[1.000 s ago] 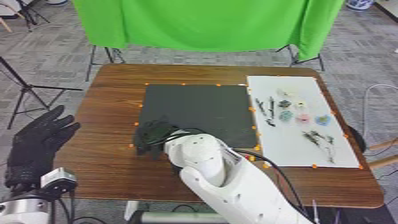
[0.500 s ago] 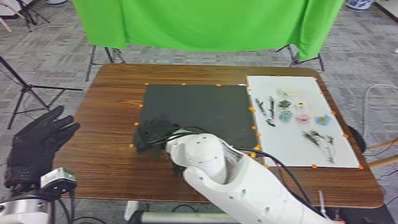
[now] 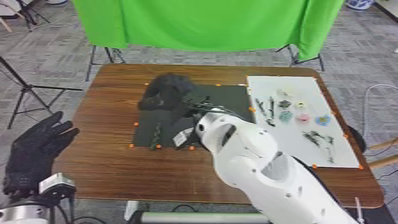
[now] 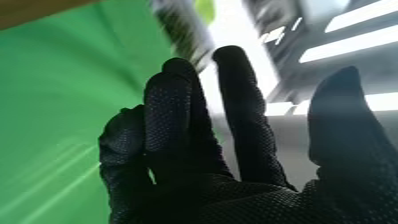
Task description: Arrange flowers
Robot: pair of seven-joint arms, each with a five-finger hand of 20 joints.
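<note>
Brown table right here, green cloth behind, flowers on white sheet, green stem on black mat, right hand spread above, left hand barely spread alongside.

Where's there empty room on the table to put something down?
The brown table is bare between the dark board and the left robot hand, and along the strip in front of the board. It's crowded on the white sheet, with its flowers, and over the board, where the right robot hand is.
</note>
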